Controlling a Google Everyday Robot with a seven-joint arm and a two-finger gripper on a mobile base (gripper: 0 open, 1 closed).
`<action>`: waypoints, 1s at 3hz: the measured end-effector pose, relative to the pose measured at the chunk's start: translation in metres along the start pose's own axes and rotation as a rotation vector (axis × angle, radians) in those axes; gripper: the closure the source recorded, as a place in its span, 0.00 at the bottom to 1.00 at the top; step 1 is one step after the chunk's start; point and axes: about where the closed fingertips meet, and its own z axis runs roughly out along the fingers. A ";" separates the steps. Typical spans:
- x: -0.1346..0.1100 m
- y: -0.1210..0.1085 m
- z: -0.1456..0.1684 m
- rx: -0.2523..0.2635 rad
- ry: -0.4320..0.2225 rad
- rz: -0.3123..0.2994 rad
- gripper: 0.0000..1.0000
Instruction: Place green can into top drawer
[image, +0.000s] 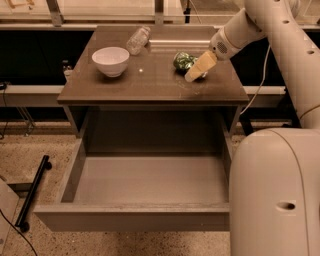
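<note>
The green can (183, 61) lies on its side on the right part of the cabinet top. My gripper (196, 73) reaches in from the upper right, its pale fingers low over the top, right beside the can on its right and touching or nearly touching it. The top drawer (150, 177) is pulled fully out below the top, its pale grey inside bare.
A white bowl (110, 61) stands on the left of the cabinet top (150, 87). A clear plastic bottle (138, 40) lies at the back. My white arm and base (275, 190) fill the right side. A black bar (32, 192) lies on the floor at left.
</note>
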 end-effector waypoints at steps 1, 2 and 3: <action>-0.009 -0.002 0.025 -0.030 0.000 0.011 0.00; -0.008 -0.002 0.043 -0.054 0.012 0.033 0.16; 0.001 -0.002 0.050 -0.072 0.037 0.058 0.39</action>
